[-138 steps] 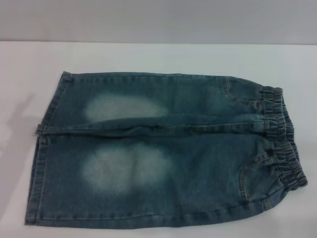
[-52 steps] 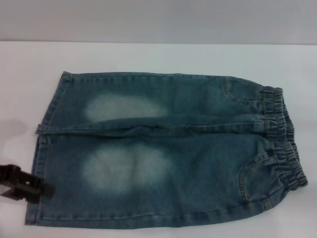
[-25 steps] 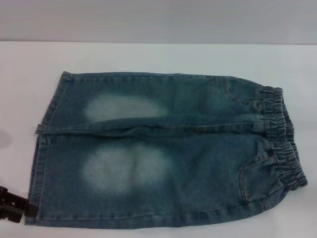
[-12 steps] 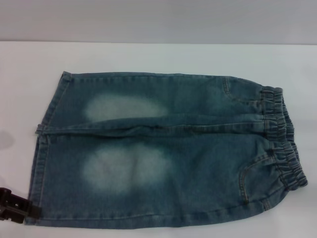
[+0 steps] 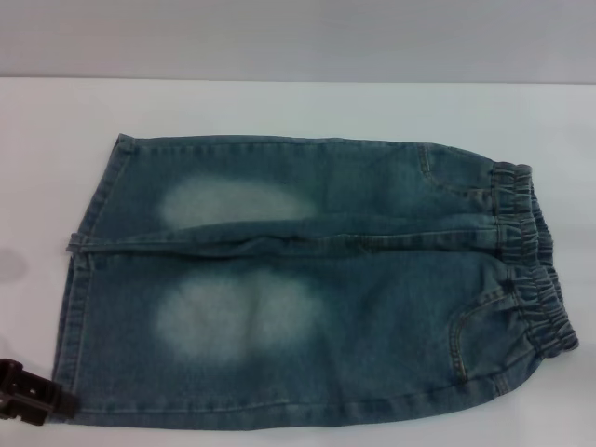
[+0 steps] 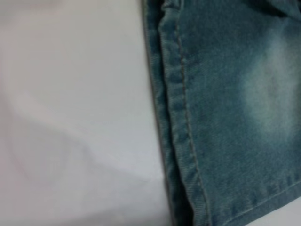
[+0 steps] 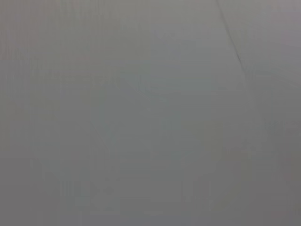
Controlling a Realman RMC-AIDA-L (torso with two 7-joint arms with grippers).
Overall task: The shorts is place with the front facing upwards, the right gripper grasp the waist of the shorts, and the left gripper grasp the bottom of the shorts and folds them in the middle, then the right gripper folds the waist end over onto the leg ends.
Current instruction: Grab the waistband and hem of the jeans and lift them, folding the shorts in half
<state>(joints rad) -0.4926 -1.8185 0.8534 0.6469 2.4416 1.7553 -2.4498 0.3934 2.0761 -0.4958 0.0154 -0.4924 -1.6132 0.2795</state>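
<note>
The blue-green denim shorts (image 5: 317, 279) lie flat on the white table (image 5: 279, 107), front up, with pale faded patches on both legs. The gathered waist (image 5: 531, 261) is at the right and the bottom of the shorts, the two straight leg hems (image 5: 74, 307), at the left. My left gripper (image 5: 35, 402) is low at the near left corner, right beside the near leg's hem. The left wrist view shows that stitched hem (image 6: 181, 117) close up against the table (image 6: 70, 94). The right gripper is out of view; its wrist view shows only a plain grey surface.
White table surface runs around the shorts on the far side and at both ends. A grey wall (image 5: 298, 37) rises behind the table's far edge.
The left gripper came in from the left edge, then dropped toward the near left corner of the shorts. Over the last half second it shifted slightly nearer. The shorts have not moved.
</note>
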